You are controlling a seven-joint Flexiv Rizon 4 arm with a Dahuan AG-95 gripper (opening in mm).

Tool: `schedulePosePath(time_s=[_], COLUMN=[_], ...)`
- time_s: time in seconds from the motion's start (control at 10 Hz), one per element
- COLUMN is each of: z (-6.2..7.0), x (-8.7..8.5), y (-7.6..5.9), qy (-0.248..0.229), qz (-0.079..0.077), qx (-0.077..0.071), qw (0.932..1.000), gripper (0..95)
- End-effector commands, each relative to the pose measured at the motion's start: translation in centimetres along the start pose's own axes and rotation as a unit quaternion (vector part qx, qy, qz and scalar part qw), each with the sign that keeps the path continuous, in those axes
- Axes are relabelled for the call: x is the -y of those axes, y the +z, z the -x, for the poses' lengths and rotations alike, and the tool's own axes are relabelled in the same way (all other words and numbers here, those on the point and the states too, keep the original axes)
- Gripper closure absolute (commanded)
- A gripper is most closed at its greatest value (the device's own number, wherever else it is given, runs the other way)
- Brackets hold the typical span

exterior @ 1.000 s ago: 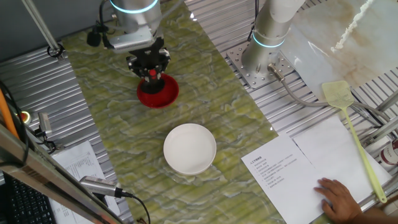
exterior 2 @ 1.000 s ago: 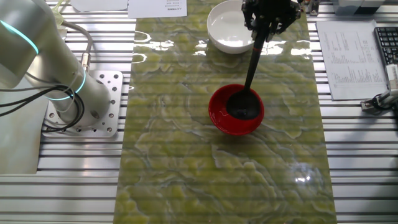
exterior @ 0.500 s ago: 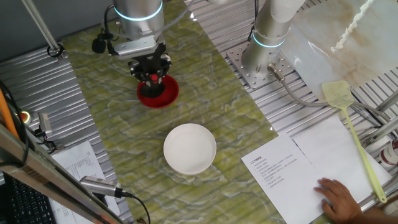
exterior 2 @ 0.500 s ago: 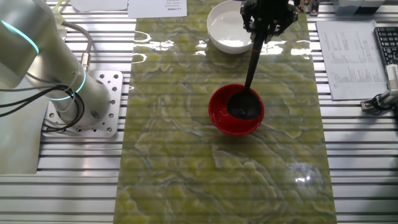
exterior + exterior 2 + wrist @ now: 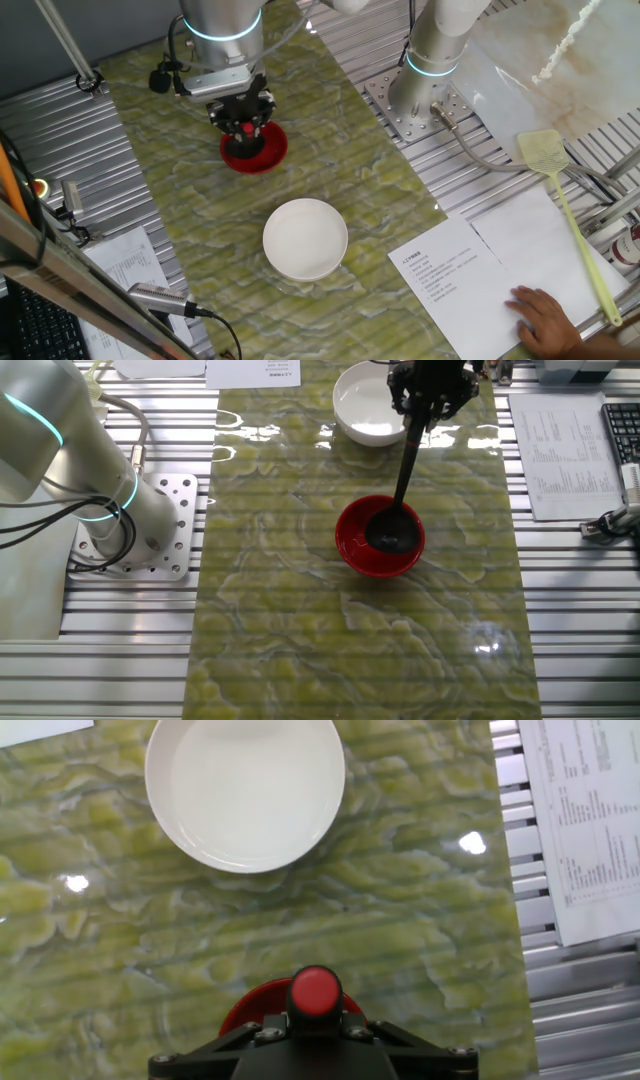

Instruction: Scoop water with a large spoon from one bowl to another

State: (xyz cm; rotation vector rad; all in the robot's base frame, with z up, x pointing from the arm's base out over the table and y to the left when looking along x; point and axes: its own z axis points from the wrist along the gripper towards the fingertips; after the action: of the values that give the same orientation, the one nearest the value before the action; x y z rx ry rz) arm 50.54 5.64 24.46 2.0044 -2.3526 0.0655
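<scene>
Ladle (image 5: 402, 480) (gripped near-upright by tool (image 5: 430, 400)) dips cup-down into red bowl (image 5: 380, 538).

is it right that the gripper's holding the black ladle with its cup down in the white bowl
Not quite: the gripper does hold the black ladle, but its cup sits in the red bowl, not the white bowl. The other fixed view shows this.

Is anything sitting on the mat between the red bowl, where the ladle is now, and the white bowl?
Nothing visible. The ladle, held by the gripper, has its cup in the red bowl; only bare green mat lies between it and the white bowl.
</scene>
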Motion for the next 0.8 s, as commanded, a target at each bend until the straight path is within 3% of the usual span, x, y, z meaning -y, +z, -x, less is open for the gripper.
schedulePosePath(time_s=[0.1, 0.8], z=[0.09, 0.04], x=[-0.08, -0.12], y=[0.02, 0.76], qy=[0.001, -0.004], qz=[0.001, 0.001], qx=[0.001, -0.003], qw=[1.0, 1.0], gripper=[95.0, 95.0])
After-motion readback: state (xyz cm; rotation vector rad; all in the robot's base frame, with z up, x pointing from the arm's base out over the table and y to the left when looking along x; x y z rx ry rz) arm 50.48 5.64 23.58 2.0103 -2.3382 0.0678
